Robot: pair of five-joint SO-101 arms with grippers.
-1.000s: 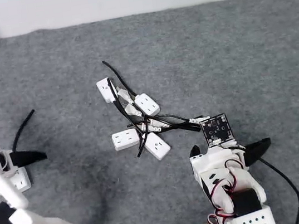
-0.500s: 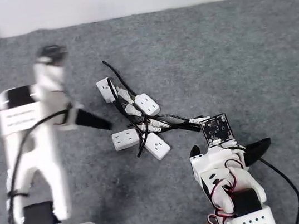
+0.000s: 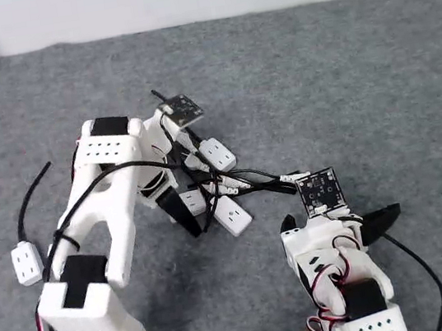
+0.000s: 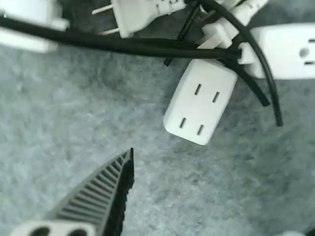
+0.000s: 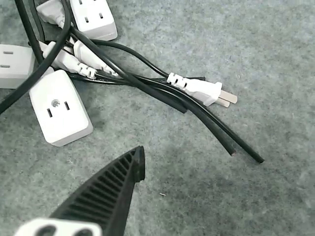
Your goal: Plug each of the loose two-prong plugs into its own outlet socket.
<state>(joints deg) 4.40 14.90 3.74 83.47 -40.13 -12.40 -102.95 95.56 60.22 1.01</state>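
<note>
Several white outlet sockets [image 3: 221,154] and two-prong plugs [image 4: 135,12] lie knotted in black cords [image 3: 248,180] at the centre of the tabletop [image 3: 373,68]. One plug [image 5: 202,88] pokes out at the tangle's 3 o'clock edge, prongs free. A lone socket [image 3: 26,263] sits well apart at 8 o'clock. The left claw [image 3: 180,215] hangs open and empty over the tangle, near a four-slot socket [image 4: 199,101]. The right claw [image 3: 342,215], also open and empty, waits at 4 o'clock. Probably best: grip a plug by its body, leaving the prongs clear, while the other claw steadies a socket.
</note>
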